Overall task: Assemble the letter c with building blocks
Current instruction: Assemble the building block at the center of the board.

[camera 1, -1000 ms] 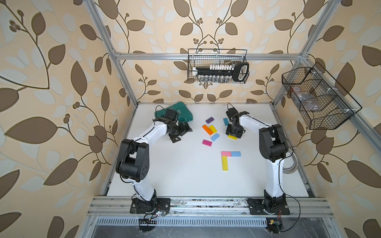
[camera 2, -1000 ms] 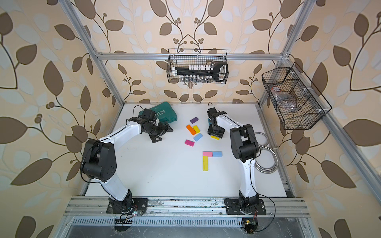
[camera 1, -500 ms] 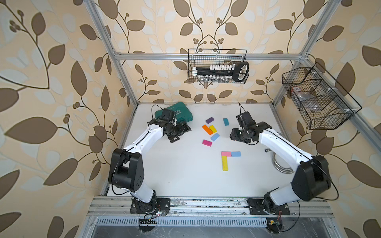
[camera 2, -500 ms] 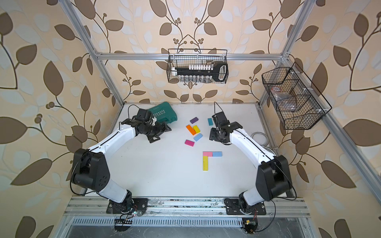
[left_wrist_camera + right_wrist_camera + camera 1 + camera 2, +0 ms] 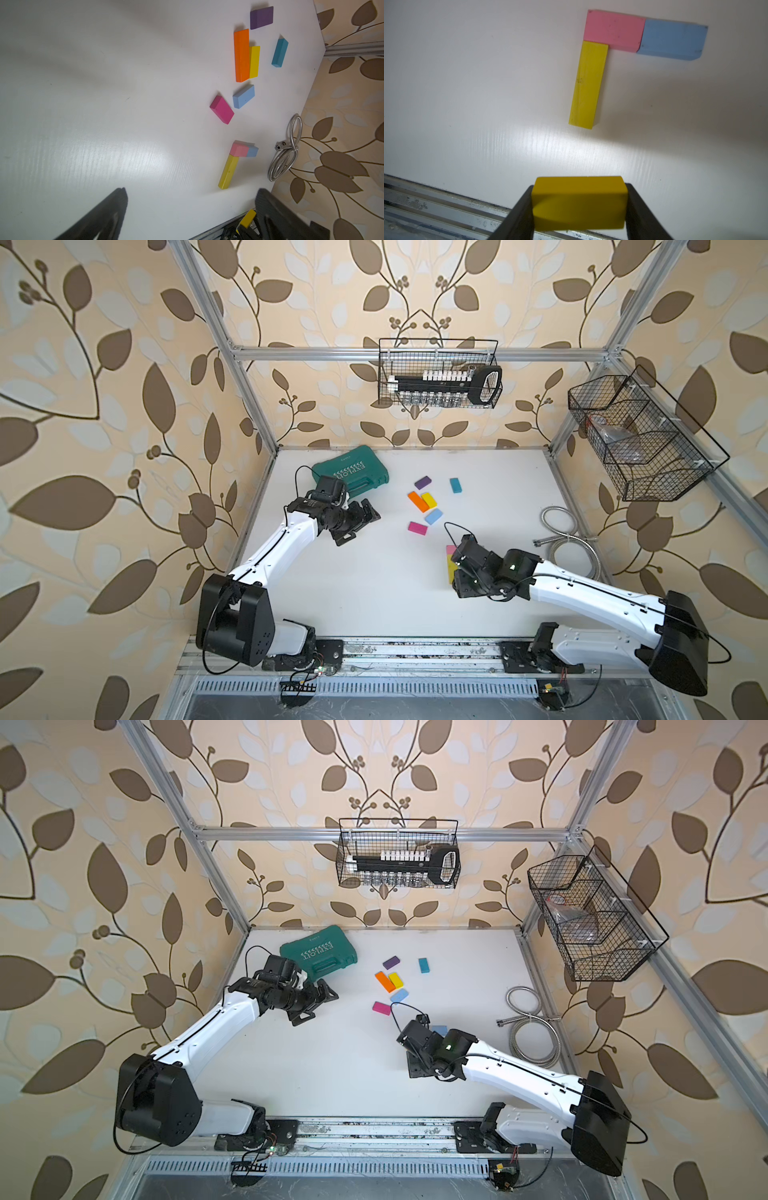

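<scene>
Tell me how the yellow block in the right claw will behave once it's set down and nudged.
Probably stiff: the yellow block shows crisp edges while squeezed in the right claw. It is unlikely to roll, since its faces are flat. Its smooth surface may slide on the glossy table.

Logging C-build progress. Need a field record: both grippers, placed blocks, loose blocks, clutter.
left gripper: open, empty, beside the green case
right gripper: shut on short yellow block, near the build
placed: pink block and light blue block end to end; long yellow block butts the pink block at a right angle, forming a corner
loose: purple block, teal block, orange block touching loose yellow block, loose light blue block, magenta block
clutter: metal hose
</scene>
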Controlling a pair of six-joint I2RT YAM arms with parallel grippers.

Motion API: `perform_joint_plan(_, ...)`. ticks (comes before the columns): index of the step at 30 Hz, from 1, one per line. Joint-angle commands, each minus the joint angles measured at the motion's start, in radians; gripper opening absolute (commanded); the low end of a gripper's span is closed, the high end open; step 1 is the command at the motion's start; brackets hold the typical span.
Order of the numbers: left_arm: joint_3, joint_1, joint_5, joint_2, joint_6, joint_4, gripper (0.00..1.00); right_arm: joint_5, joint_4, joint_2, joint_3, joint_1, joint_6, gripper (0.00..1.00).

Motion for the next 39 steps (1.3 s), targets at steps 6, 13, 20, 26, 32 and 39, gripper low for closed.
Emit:
perform_joint_plan(6, -0.029, 0.005, -0.019, -0.065, -0.018, -0.012, 0.99, 0.065, 0.051, 0.127, -0.066, 0.06, 0.156, 0.37)
perform_joint_plan(13, -0.041, 0.005, -0.015, -0.066, -0.022, 0.001, 0.99, 0.031, 0.117, 0.221, -0.076, 0.06, 0.173, 0.4)
perform_joint_plan(20, -0.042, 0.005, -0.012, -0.057, -0.021, 0.009, 0.99, 0.052, 0.128, 0.275, -0.067, 0.061, 0.179, 0.42)
perform_joint_plan(26, -0.045, 0.005, -0.009, -0.046, -0.028, 0.021, 0.99, 0.065, 0.136, 0.304, -0.065, 0.049, 0.181, 0.45)
perform_joint_plan(32, -0.042, 0.005, -0.009, -0.039, -0.03, 0.023, 0.99, 0.061, 0.155, 0.311, -0.084, 0.019, 0.179, 0.47)
perform_joint_plan(39, -0.041, 0.005, -0.012, -0.036, -0.033, 0.023, 0.99, 0.057, 0.165, 0.303, -0.086, -0.015, 0.149, 0.48)
